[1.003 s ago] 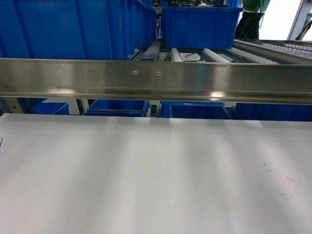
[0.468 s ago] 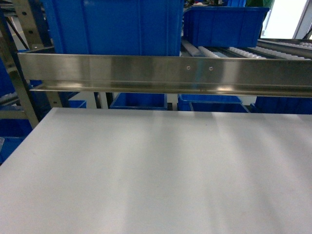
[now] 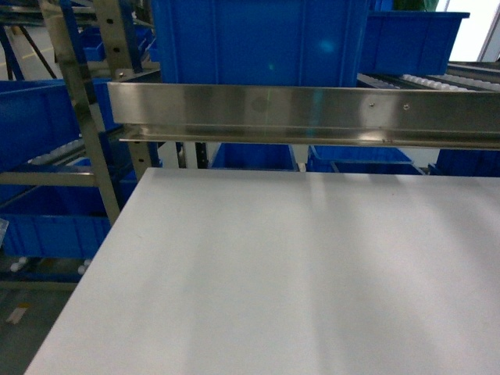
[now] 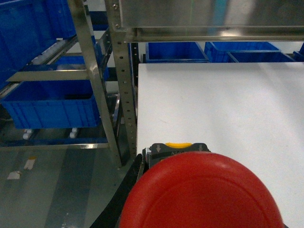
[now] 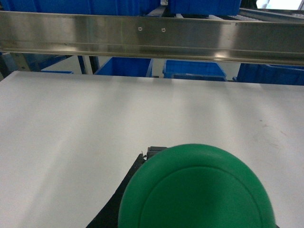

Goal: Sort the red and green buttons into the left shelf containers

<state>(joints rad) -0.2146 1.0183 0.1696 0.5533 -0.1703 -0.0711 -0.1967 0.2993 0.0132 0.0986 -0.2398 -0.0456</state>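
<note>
**Wrist views: one button close under each camera, shelf and bins to the left**

Left wrist view: red button (image 4: 202, 190), round cap filling the lower frame, dark body with a yellow strip behind it. It sits right at the left gripper (image 4: 137, 171), of which only a dark edge shows; whether that gripper clamps the button cannot be told. Below it, the left edge of the white bench (image 4: 228, 99).

Right wrist view: green button (image 5: 197, 187), cap filling the lower frame over the bench's near part. Right gripper (image 5: 135, 166) shows as a dark sliver; its grip cannot be told.

Left shelf (image 3: 78, 117): steel perforated posts just beside the bench's left edge, carrying blue containers (image 3: 35, 117). A steel rail (image 3: 312, 113) crosses the bench's far edge.

Writing: none readable.

Change: in the head view, the shelf posts now stand further into frame than half a second ago, and the bench's left edge has shifted right.
</note>
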